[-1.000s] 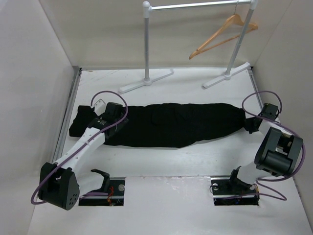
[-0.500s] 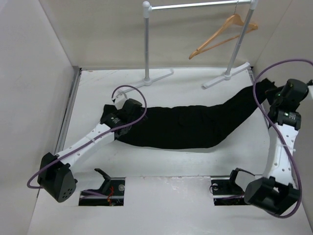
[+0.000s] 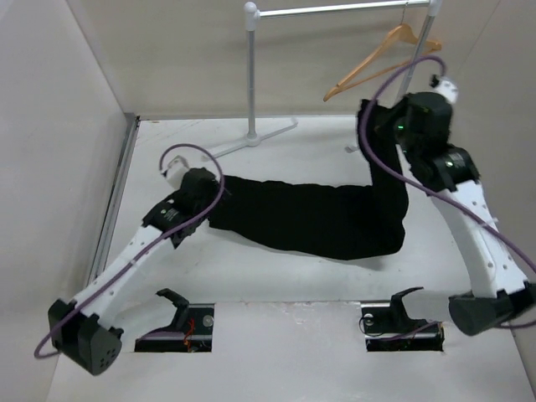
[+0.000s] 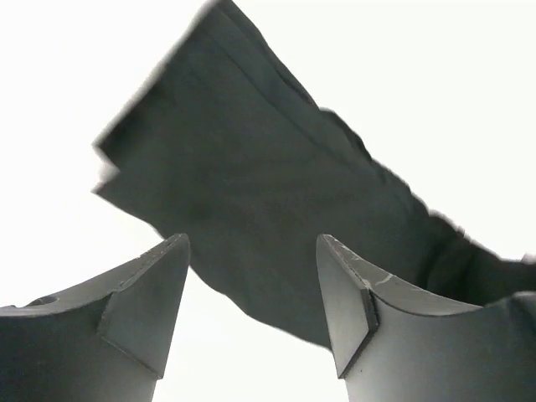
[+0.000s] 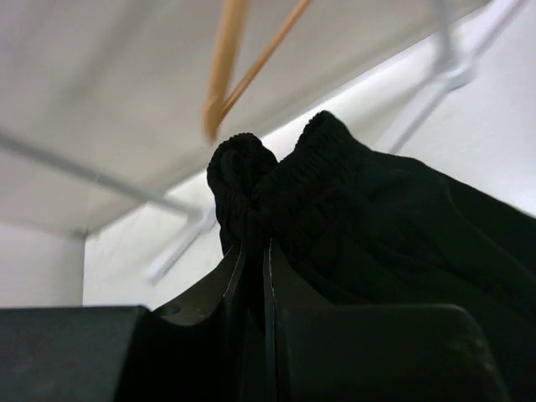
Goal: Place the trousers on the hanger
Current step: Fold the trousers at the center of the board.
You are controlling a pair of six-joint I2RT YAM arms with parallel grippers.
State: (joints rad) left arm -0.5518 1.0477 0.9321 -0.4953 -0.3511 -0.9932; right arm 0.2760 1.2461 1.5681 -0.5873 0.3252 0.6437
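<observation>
1. Left centre of the top view: my left gripper [image 4: 251, 251] has its jaws well apart with nothing between them. It is poised over the leg end of the trousers [image 3: 310, 218]. In its wrist view the cloth lies beyond the fingers, not in them. With that end free, I expect the legs to drag across the table [image 3: 276, 280] and twist out of line if the other end goes higher.

2. Centre: most of the garment lies flat across the middle of the frame, then bends sharply upward right of centre. All that trailing weight pulls on one hold, and a quick lift could tug it loose.

3. Right: my right gripper [image 5: 266, 251] is pinched tight on the bunched elastic waistband and holds it up off the table. The wrist view is dark and very close, so I cannot tell how deep the bite goes. If it is shallow, the waistband may slip out.

4. Upper right: the hanger [image 3: 377, 63] hangs loose from the rail [image 3: 335, 10], near the raised waistband. A bump from the arm or the cloth could set it swinging or unhook it. The wad of fabric also looks too thick to feed over the crossbar cleanly.
</observation>
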